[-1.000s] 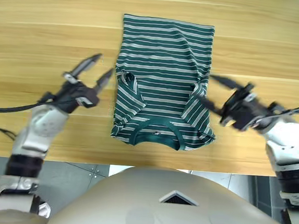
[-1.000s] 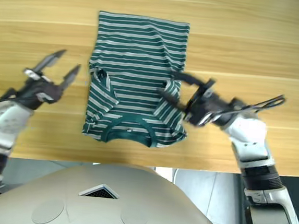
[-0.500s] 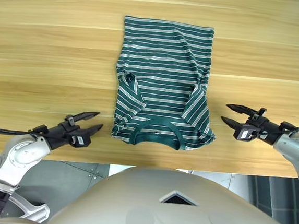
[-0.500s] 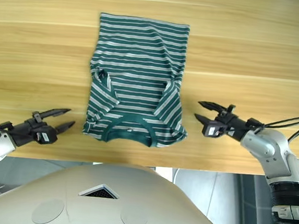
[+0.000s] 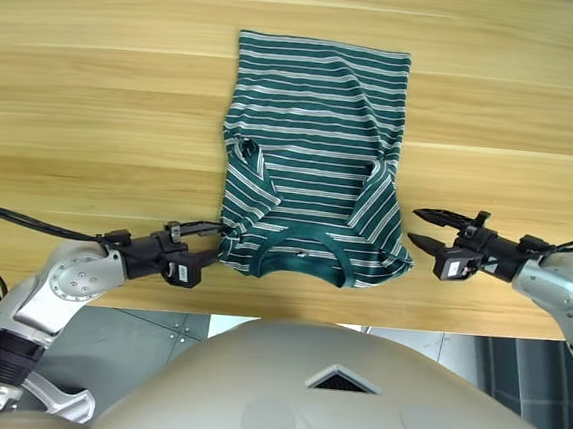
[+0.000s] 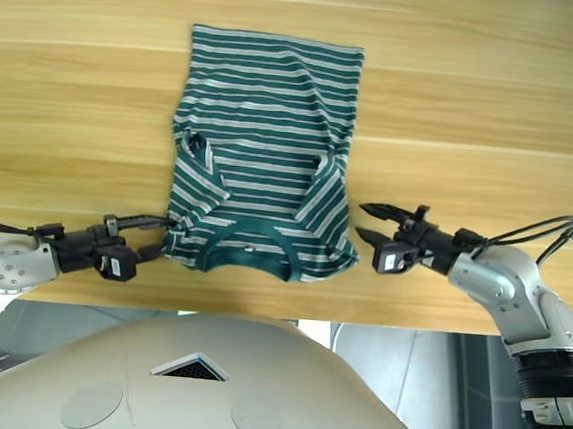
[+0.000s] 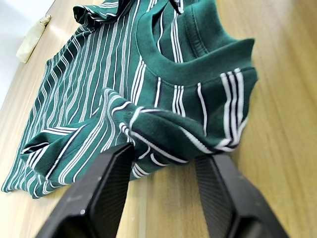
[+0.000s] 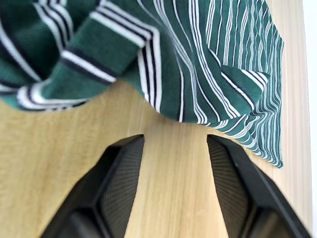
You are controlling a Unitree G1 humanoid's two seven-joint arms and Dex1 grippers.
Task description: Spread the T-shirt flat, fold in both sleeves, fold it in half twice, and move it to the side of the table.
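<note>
A green T-shirt [image 5: 314, 147] with white stripes lies on the wooden table [image 5: 98, 78], both sleeves folded in over the body and its collar [image 5: 300, 264] toward the near edge. My left gripper [image 5: 218, 241] lies low at the shirt's near-left shoulder corner. It is open, and the left wrist view shows its fingers [image 7: 106, 193] either side of that bunched corner [image 7: 173, 134]. My right gripper [image 5: 412, 225] is open at the near-right corner. Its fingers [image 8: 119, 188] stop just short of the shirt's edge [image 8: 163, 99].
Bare wood stretches to the left [image 6: 65, 105] and right [image 6: 476, 111] of the shirt and beyond its hem. The table's near edge [image 5: 257, 317] runs just behind both grippers. Black cables [image 5: 25, 220] trail from the wrists.
Both arms pulled back from beside the sleeves toward the near edge, then moved inward. The left gripper now straddles the shoulder corner; the right has edged closer to its corner.
</note>
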